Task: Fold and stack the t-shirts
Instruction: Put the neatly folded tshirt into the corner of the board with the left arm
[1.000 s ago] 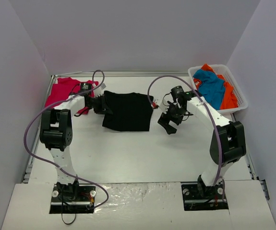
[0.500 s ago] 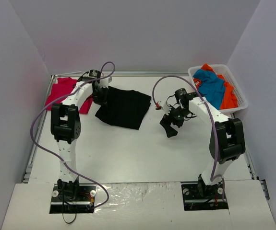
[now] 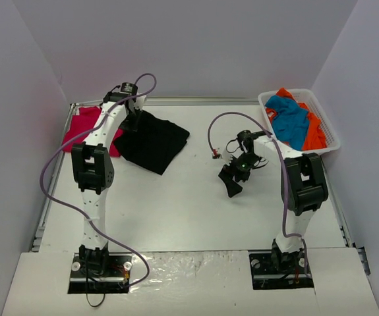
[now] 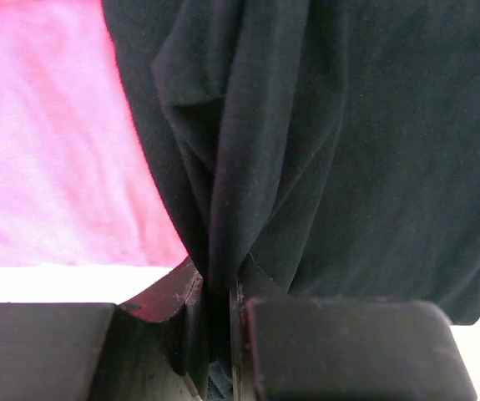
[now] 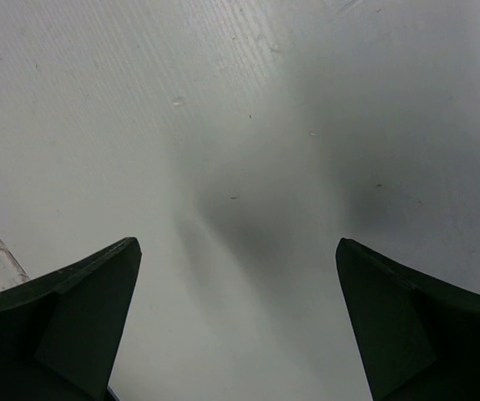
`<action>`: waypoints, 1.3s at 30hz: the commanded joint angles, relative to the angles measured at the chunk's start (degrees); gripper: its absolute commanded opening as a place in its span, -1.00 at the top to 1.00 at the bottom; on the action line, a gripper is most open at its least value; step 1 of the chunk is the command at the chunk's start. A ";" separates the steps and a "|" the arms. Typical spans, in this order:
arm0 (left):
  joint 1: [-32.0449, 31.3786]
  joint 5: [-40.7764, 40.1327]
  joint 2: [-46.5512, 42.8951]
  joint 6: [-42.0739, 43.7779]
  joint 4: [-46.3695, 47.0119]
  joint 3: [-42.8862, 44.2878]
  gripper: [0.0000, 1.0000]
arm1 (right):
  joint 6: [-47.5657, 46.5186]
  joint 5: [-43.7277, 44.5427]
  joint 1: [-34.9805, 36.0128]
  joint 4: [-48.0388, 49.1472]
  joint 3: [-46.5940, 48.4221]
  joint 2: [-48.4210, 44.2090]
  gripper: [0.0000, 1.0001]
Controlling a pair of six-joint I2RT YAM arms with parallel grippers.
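The left fingers (image 3: 135,122) are pinched tight on a fold of the black t-shirt (image 3: 155,141), which lies at the back left of the tabletop (image 3: 189,210), right beside the red t-shirt (image 3: 84,125). The right fingers (image 3: 233,183) are wide apart, holding nothing

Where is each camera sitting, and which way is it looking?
Top camera: high above and behind the robot, looking down on the table, the basket, the left arm and the right arm.
Left wrist camera: on the left arm, looking along the left gripper, shut on the black shirt beside the red shirt.
Right wrist camera: on the right arm, looking down at the table between the open right gripper.
Shared: the top and left wrist views both show the black and red shirts.
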 commanded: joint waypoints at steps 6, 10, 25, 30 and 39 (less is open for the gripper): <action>0.75 -8.75 -0.87 0.91 -3.16 6.62 0.95 | -0.68 -0.76 -0.13 -1.86 -1.02 0.46 -1.00; 1.01 -10.15 -0.43 1.08 -5.35 10.66 0.95 | -0.60 -0.41 -0.13 -1.77 -1.28 1.34 -1.00; 3.21 -16.04 1.24 4.25 -8.25 23.06 0.95 | -0.51 0.56 0.22 -1.68 -1.81 2.57 -1.00; 4.18 -15.96 1.24 4.08 -8.17 23.41 0.95 | -0.51 0.99 0.22 -1.60 -1.90 3.27 -1.00; 5.58 -14.82 0.54 3.72 -8.17 24.38 0.95 | -0.16 2.14 0.40 -1.60 -1.90 5.21 -1.00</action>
